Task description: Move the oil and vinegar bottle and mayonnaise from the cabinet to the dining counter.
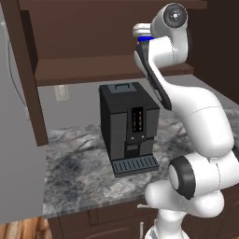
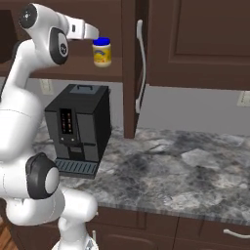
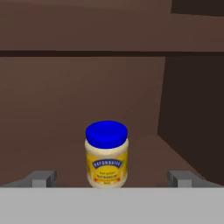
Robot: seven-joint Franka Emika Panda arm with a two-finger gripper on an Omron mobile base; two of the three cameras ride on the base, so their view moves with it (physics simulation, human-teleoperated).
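The mayonnaise [image 3: 106, 154] stands upright on the cabinet [image 2: 195, 44] shelf, straight ahead at 12 o'clock from the gripper [image 3: 112, 178], centred between its fingertips [image 3: 43, 178]. The jaws are spread wide apart and hold nothing; whether they yet flank the jar is hard to judge.

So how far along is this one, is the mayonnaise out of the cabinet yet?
Not yet. The cabinet already stands open, and the oil and vinegar bottle looks to be out of it. The mayonnaise stands upright on its shelf, untouched. In hand: the gripper is open and lined up on the jar, fingertips either side and short of it. Left: grasping it and carrying it to the dining counter.
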